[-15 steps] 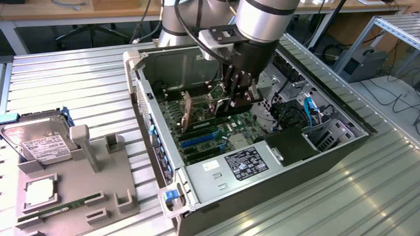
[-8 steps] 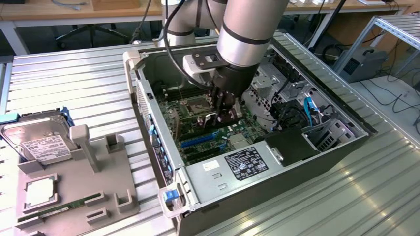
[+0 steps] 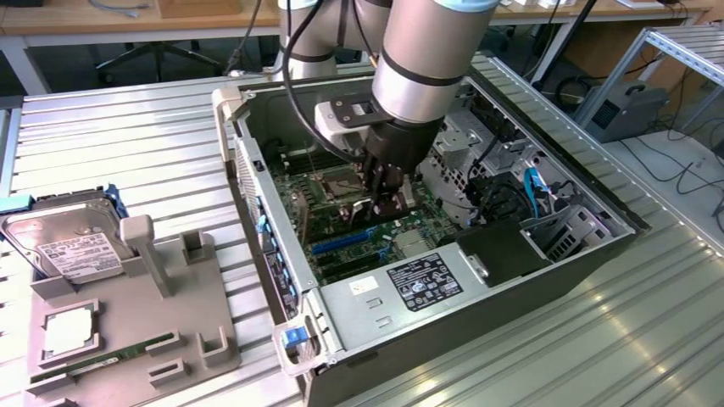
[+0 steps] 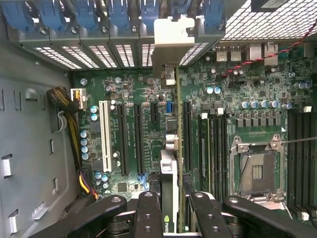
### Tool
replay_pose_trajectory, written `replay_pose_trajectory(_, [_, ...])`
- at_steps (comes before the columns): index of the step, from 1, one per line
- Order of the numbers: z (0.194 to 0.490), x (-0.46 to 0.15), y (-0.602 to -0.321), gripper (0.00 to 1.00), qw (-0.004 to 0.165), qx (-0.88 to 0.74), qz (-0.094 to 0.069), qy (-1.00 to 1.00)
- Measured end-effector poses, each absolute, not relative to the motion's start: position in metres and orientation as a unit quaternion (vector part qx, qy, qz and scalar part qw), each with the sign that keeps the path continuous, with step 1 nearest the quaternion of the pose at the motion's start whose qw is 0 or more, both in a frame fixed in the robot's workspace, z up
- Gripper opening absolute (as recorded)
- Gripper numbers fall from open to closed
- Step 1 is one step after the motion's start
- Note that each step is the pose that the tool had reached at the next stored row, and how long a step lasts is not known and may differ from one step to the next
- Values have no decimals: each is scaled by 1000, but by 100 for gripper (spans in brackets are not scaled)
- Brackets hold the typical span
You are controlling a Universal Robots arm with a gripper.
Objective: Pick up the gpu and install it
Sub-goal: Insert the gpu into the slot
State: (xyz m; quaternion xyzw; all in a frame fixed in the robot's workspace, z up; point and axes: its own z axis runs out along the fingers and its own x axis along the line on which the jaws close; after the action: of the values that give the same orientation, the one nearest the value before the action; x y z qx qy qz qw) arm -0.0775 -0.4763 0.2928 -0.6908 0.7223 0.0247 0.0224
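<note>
The gpu [image 4: 171, 163] appears edge-on in the wrist view, a thin dark card with a silver bracket [image 4: 172, 44] at its far end, near the case's rear slot openings. It stands upright over the motherboard [image 4: 148, 94], running parallel to the black expansion slots [image 4: 187, 134]. My gripper [image 4: 177, 210] is shut on it, one black finger [image 4: 148, 213] on each side. In the exterior view the gripper [image 3: 386, 203] is down inside the open computer case [image 3: 588, 246], just above the motherboard [image 3: 351, 229]. Whether the card sits in a slot cannot be told.
A power supply [image 3: 419, 280] fills the case's near end, with cables and a drive cage [image 3: 498, 170] toward the exterior view's right. The CPU socket [image 4: 257, 171] lies beside the card. A grey holder [image 3: 136, 339] outside the case carries a hard drive [image 3: 74, 246] and a RAM stick [image 3: 102, 360].
</note>
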Motion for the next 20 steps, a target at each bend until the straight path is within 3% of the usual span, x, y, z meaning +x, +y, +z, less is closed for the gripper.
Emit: replay_pose_trajectory(20, [280,-77,-476,27,22,-691,25,722])
